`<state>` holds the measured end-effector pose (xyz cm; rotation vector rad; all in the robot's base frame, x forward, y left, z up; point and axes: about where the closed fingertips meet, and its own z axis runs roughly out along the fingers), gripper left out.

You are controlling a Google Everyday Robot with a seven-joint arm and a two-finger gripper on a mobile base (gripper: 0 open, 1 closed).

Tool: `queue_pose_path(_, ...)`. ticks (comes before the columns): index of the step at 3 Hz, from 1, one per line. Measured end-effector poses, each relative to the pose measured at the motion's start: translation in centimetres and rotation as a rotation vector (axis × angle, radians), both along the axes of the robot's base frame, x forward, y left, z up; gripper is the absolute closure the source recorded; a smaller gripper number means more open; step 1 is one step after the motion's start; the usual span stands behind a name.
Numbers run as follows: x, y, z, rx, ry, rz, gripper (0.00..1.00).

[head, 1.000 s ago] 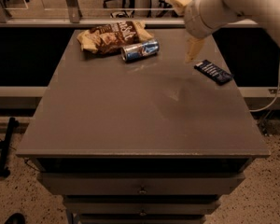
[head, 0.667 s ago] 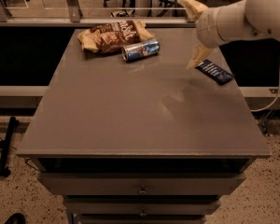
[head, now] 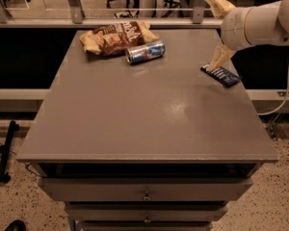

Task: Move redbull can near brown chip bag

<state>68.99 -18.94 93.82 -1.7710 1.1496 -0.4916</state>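
The redbull can (head: 145, 52) lies on its side at the far middle of the grey table (head: 149, 124), its shiny round end facing front left. It lies right beside the brown chip bag (head: 116, 36), which is at the far left, and touches or nearly touches the bag's right edge. My gripper (head: 216, 32) hangs at the far right edge of the table, well to the right of the can. It is open and empty, with one pale finger (head: 216, 3) up and the other (head: 217, 57) pointing down.
A flat dark blue packet (head: 222, 75) lies at the table's right edge, just below my lower finger. Drawers (head: 145, 195) sit under the tabletop. A rail and chair legs stand behind the table.
My arm has drawn to the right, away from the table's middle toward its right edge. The can, bag and packet have not moved.
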Motion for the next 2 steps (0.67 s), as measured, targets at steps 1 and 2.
queue_pose_path(1,0.5,-2.8,1.0,0.098,0.023,-0.041,0.0)
queue_pose_path(2,0.3,-8.5,4.2,0.256,0.018,-0.14,0.0)
